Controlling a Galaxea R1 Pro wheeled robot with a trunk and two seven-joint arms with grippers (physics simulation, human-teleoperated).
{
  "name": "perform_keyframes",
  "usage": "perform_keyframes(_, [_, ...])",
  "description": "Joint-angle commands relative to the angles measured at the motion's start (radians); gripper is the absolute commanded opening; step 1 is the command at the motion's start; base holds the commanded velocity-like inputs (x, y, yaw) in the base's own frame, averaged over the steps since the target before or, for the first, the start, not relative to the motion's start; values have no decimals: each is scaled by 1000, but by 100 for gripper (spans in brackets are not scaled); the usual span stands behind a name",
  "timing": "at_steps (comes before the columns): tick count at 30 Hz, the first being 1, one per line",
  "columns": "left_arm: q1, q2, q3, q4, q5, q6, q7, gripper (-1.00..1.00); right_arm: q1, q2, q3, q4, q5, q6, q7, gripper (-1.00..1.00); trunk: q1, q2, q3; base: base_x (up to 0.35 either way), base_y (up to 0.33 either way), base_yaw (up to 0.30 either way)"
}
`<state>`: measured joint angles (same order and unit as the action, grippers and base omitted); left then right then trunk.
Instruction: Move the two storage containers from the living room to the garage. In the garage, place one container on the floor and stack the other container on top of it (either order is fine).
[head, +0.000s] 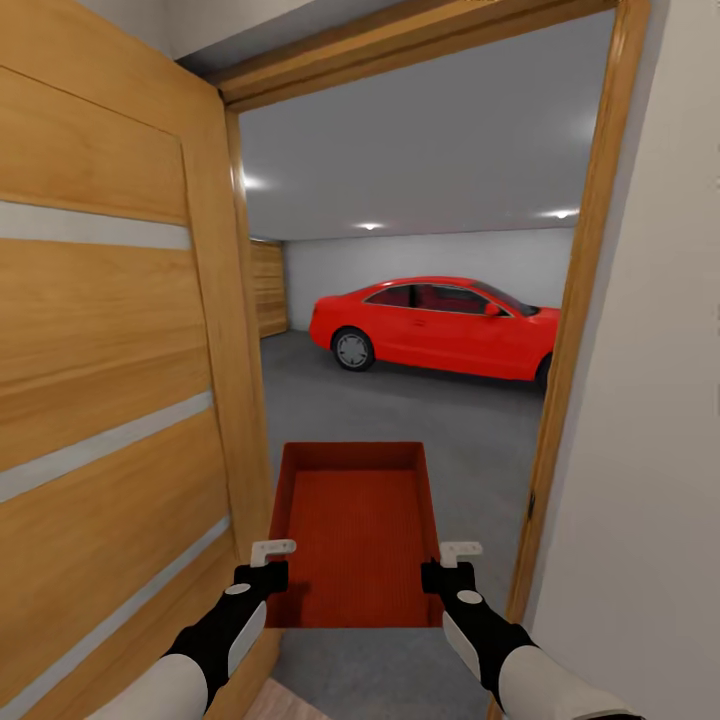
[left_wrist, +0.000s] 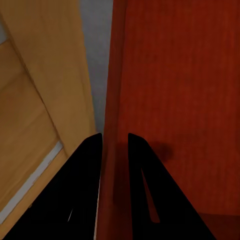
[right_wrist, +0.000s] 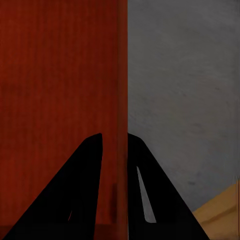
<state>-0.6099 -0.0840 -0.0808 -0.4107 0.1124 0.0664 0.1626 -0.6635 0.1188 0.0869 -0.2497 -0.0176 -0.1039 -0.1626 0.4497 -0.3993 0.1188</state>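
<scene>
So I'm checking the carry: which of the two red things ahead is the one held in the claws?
The ribbed storage container, gripped on its side walls by the left claw and right claw. The red car sits farther away in the garage.

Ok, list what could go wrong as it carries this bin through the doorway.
1. The storage container is held only by thin side walls, the left gripper on one, the right gripper on the other; uneven arm motion could twist it loose.
2. The open door sits close beside the left arm, so the bin's corner might clip it.
3. The door frame on the right leaves little margin.
</scene>
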Motion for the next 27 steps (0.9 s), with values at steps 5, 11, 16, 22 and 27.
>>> perform_keyframes(5, [-1, 1, 6, -48, -11, -19, 18, -100, 0, 1, 30, 4, -13, 1, -2, -100, 0, -1, -1, 0, 0, -252])
perform_keyframes(11, [-1, 1, 6, -48, -11, -19, 18, -100, 0, 1, 30, 4, -13, 1, -2, -100, 0, -1, -1, 0, 0, -270])
perform_keyframes(16, [-1, 1, 7, -47, -11, -19, 18, -100, 0, 1, 30, 4, -13, 0, -2, -100, 0, -1, -1, 0, 1, -162])
perform_keyframes(22, [-1, 1, 7, -46, -11, -19, 18, -100, 1, 1, 30, 4, -13, 0, -2, -100, 0, -1, -1, 65, 151, -34])
perform_keyframes(27, [-1, 1, 7, -46, -11, -19, 18, -100, 0, 1, 30, 4, -13, 1, -2, -100, 0, -1, -1, 125, 277, -3])
